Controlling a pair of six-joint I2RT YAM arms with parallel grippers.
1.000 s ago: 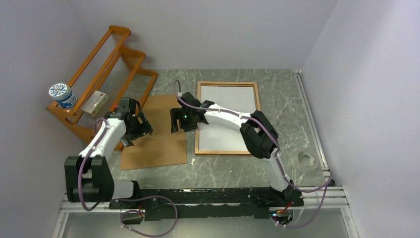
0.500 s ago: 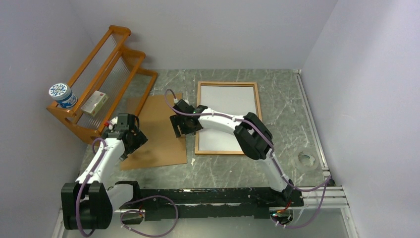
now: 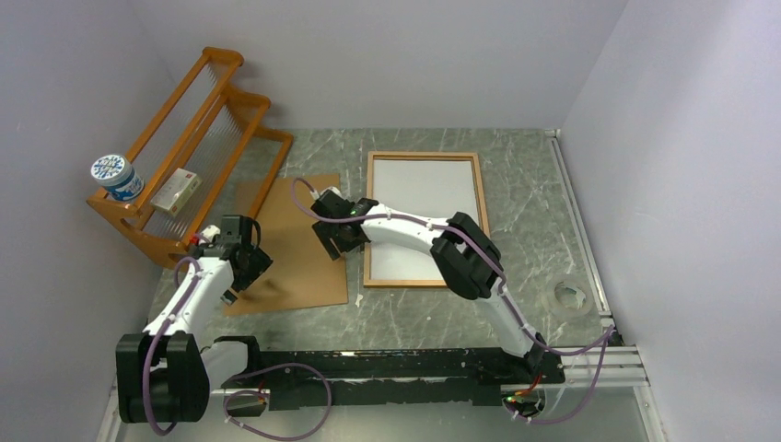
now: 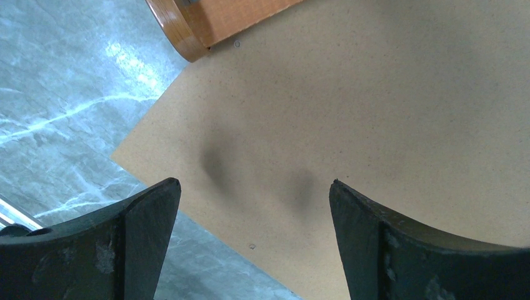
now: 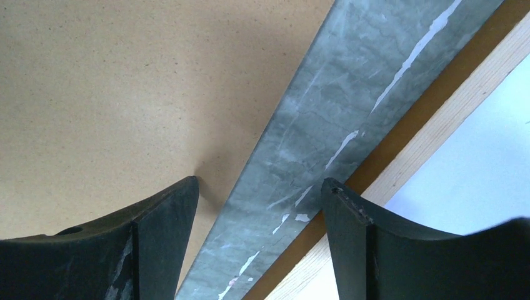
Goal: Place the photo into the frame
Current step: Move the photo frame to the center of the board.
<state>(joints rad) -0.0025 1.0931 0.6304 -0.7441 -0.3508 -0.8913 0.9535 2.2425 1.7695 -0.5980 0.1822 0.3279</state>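
Where the right hand (image 5: 259, 182) hovers, the frame (image 3: 424, 155) seems just beside.

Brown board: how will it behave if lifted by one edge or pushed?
The board lies flat with a very thin edge, so getting under it is probably hard. Thin and broad, it is likely light and may flex. On the smooth table it should slide readily when pushed.

1. One frame (image 3: 424, 154) is lying near the table's (image 3: 534, 184) far edge.
2. One backing board (image 3: 295, 258) is lying beside it.
3. One rack (image 3: 224, 58) is standing at the left edge, carrying one tin (image 3: 117, 175), one box (image 3: 177, 191).
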